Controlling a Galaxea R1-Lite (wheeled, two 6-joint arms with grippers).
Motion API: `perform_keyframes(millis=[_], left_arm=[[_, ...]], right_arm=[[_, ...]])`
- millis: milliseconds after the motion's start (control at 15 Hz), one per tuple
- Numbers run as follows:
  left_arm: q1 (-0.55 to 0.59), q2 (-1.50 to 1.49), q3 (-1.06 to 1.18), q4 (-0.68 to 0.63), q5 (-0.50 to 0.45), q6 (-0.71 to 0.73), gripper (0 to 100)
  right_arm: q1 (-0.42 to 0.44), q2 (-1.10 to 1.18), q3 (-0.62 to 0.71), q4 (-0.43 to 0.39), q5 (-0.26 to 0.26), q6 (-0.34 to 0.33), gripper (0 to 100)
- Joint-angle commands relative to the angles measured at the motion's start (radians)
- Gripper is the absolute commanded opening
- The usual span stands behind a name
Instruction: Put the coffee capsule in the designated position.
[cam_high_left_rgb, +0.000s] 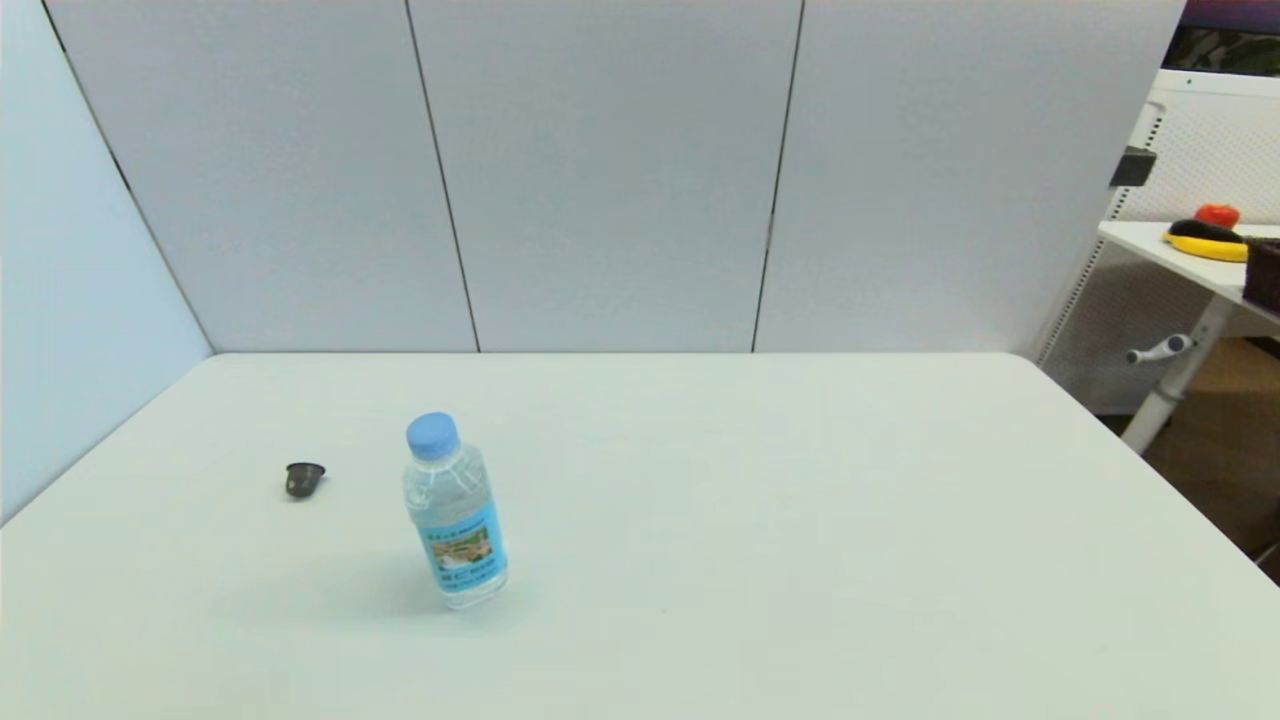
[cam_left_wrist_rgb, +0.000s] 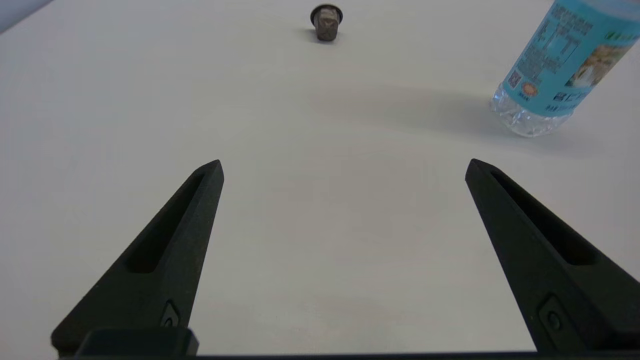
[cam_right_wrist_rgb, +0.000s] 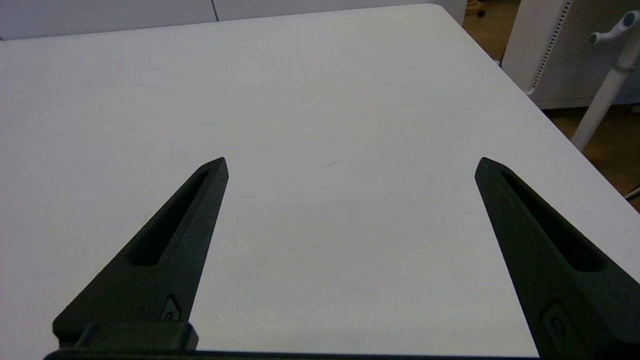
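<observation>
The coffee capsule is a tiny dark brown-grey cup lying on the white table at the left, a short way left of a clear water bottle with a blue cap. In the left wrist view the coffee capsule lies far ahead of my left gripper, which is open and holds nothing; the bottle stands off to one side. My right gripper is open too, over bare table, with nothing between its fingers. Neither arm shows in the head view.
Grey partition panels close off the back and left of the table. Beyond the table's right edge stands another white table with a banana and a red fruit on it, over a brown floor.
</observation>
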Motion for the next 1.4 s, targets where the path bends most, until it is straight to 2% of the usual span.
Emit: perform_keyframes(millis=[67,267,733,1000,1400], left_arm=[[-0.012,0.389,-0.298,0.124,0.003,0.008,100],[-0.011,0.633,-0.468,0.221,0.004,0.026,100],[-0.009,1.173,-0.738,0.191,0.006,0.059,100],[0.000,1.432,-0.796,0.043,0.000,0.057,100],[0.020,1.609,-0.966,0.193,-0.002,0.060,100]], right_arm=[[0.000,0.001,0.000,0.000,-0.001,0.001,100],[0.000,0.001,0.000,0.000,-0.001,0.000,100],[0.000,0.001,0.000,0.000,-0.001,0.001,100],[0.000,0.001,0.000,0.000,-0.001,0.000,100],[0.000,0.001,0.000,0.000,-0.001,0.000,100]])
